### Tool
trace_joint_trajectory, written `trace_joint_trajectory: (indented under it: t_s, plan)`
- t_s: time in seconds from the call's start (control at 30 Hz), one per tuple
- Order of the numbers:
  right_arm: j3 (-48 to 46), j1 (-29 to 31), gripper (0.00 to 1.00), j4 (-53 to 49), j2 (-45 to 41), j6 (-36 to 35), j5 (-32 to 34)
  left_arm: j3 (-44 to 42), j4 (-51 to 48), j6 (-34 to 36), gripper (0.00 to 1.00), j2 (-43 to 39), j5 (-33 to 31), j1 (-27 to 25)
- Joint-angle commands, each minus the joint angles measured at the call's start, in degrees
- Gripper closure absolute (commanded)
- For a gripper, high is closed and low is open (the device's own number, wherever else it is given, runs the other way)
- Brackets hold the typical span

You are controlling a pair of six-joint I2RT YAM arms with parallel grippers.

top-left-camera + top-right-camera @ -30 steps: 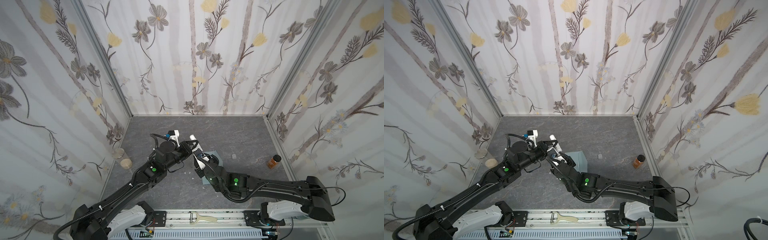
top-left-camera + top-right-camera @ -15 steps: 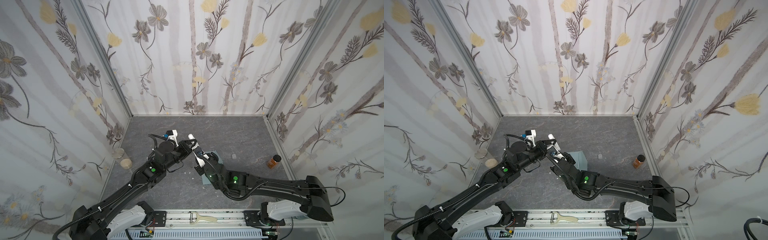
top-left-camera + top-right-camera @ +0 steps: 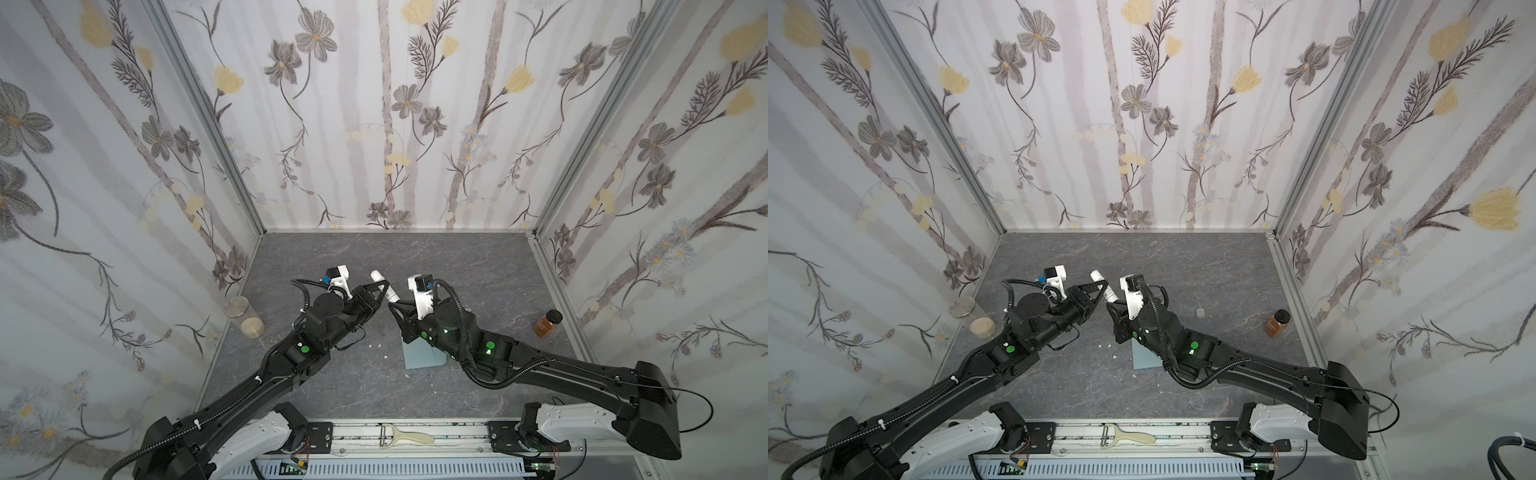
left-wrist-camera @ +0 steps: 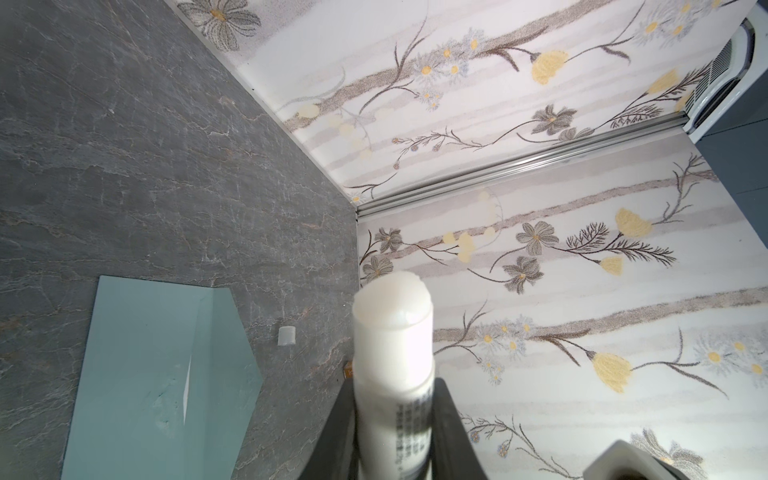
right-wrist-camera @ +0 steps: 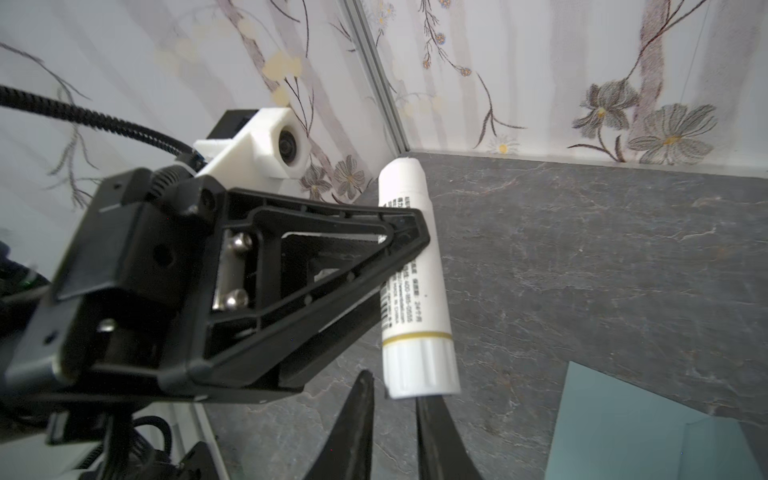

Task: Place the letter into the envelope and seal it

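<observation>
one glue stick (image 4: 392, 328) clamped in left gripper (image 4: 394, 386)

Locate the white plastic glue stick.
In both top views the white plastic glue stick is held off the table in the left gripper, near the middle, its base end by the tips of the right gripper, beyond the blue-grey paper envelope.

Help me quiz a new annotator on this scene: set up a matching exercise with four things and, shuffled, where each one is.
Things: 1 glue stick; 2 envelope; 3 amber bottle; 4 peeler.
Places: A on the front rail; B clamped in the left tool; C standing by the right wall; D flat on the table, partly under the right arm.
Pairs: 1-B, 2-D, 3-C, 4-A.
</observation>
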Motion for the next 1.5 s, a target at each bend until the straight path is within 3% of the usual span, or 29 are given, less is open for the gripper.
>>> trace_joint_trajectory:
  t_s: [0.0, 0.37, 0.57, 1.0, 1.17, 1.3, 1.47]
  plan:
    - [-1.8, -1.8, 0.78, 11.4, -0.4, 10.7, -5.6, -0.7, 1.3, -0.7, 1.00, -0.7, 4.6, -0.7]
    - [-6.5, -5.8, 0.78, 22.1, 1.4, 26.6, -15.0, -1.6, 2.4, -1.1, 1.00, -1.0, 4.0, -1.6]
    - [-12.9, -8.2, 0.78, 33.3, 3.8, 37.9, -19.9, -1.8, 2.9, -1.1, 1.00, -1.1, 3.6, -1.9]
    - [-18.2, -10.7, 0.80, 50.3, 9.9, 53.7, -24.6, -2.2, 3.2, -1.2, 1.00, -1.9, 2.6, -2.1]
    - [-17.3, -10.6, 0.72, 46.2, 9.0, 50.6, -24.0, -2.5, 3.0, -1.1, 1.00, -2.7, 1.1, -2.1]
    - [-15.6, -10.5, 0.62, 35.6, 5.3, 43.2, -21.4, -0.7, -2.4, -0.1, 1.00, -2.9, -1.5, -2.0]
    - [-12.8, -9.7, 0.59, 17.9, -0.7, 31.6, -14.6, 1.5, -6.1, 1.3, 1.00, -2.8, -2.8, -1.1]
